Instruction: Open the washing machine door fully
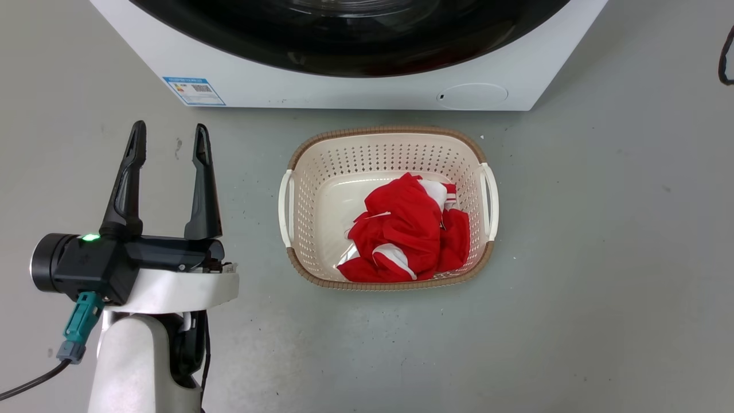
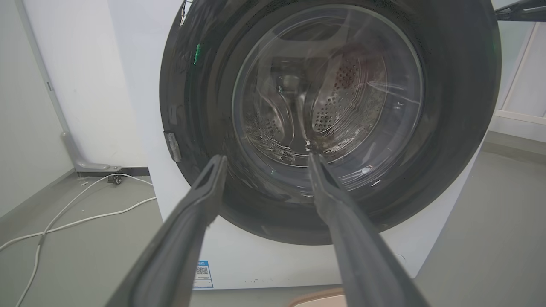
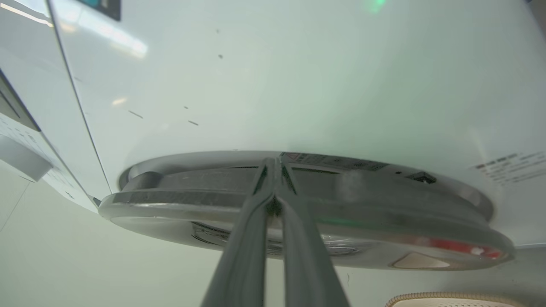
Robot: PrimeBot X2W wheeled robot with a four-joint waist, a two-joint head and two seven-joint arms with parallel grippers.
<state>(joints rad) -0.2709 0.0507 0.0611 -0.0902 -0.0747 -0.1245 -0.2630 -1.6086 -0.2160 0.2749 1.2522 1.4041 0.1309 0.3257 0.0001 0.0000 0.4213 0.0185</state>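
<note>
Plainly the opening has barely begun: at the near left the left gripper (image 1: pixel 170 129) hangs over the floor with its two fingers spread wide and nothing between them, aimed at the washing machine door (image 2: pixel 460 111), which sits on the far side in the front of the white washing machine (image 1: pixel 344 92) and looks closed or very nearly so. A small hinge piece (image 2: pixel 172 146) shows on the door's left edge, so I judge it swings from there. At the door's right rim the right gripper (image 3: pixel 273 166) has its fingers drawn together, tips on the rim's edge; whether they pinch a lip I cannot tell. The next move likely calls for a pull on that right edge, out toward the robot and round to the left in an arc. A white cable (image 2: pixel 85 217) trails over the grey floor (image 1: pixel 602 258) at far left, and a cream basket (image 1: pixel 390 155) holding red and white cloth (image 1: pixel 410 235) stands just before the machine, perhaps in the door's path.
</note>
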